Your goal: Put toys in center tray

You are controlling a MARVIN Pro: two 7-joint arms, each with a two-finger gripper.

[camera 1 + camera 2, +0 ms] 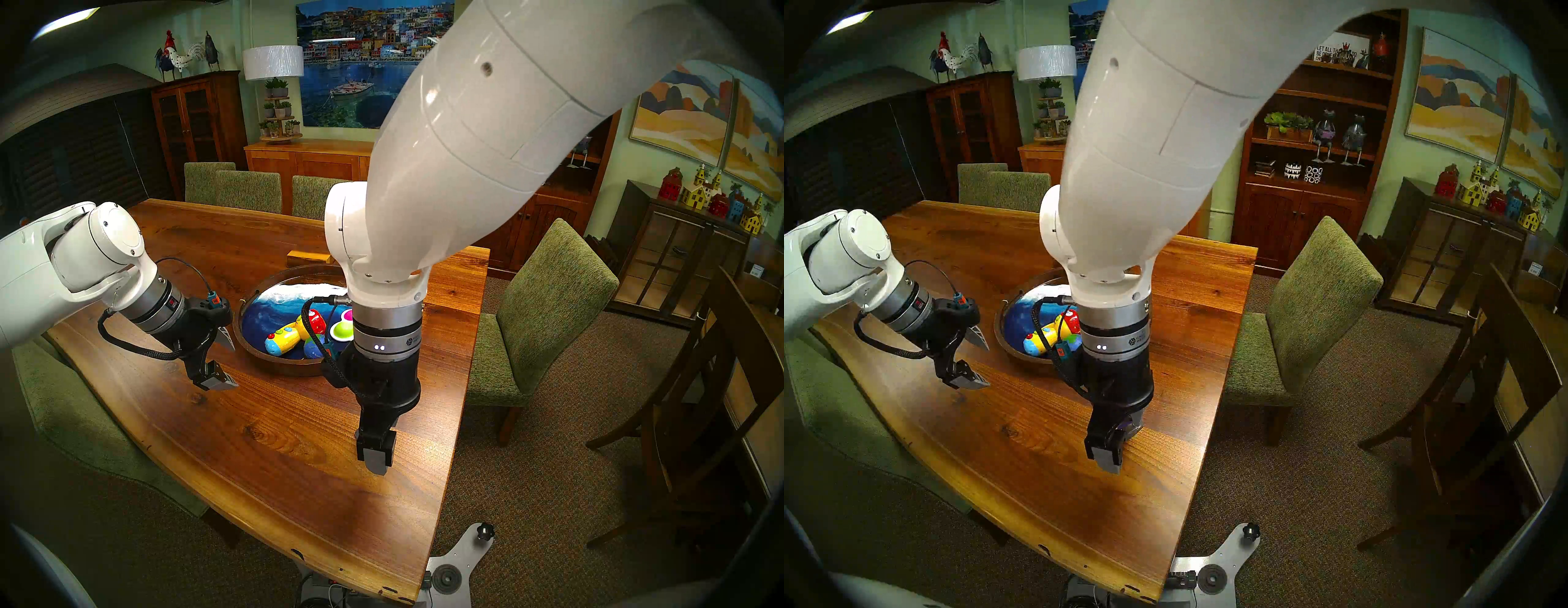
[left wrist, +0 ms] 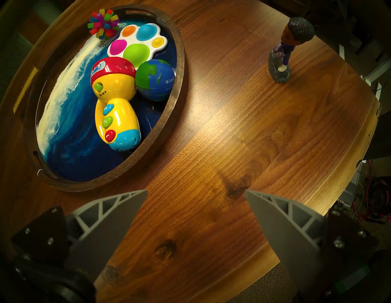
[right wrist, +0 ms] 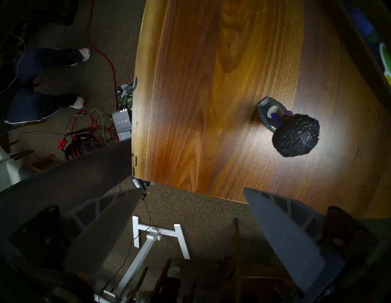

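Observation:
The round center tray, dark-wood-rimmed with a blue and white wave surface, holds several toys. These are a yellow flashlight with a red head, a blue-green globe ball, a white popper and a spiky rainbow ball. The dark-haired purple figurine stands upright on the table, outside the tray. My left gripper hangs open and empty beside the tray's near-left rim. My right gripper is open over the table's right edge, and the figurine stands beside it, outside the fingers.
A small rectangular wooden block lies behind the tray. Green chairs stand around the wooden table. On the floor by the table's edge are cables and a box, and a person's legs are nearby.

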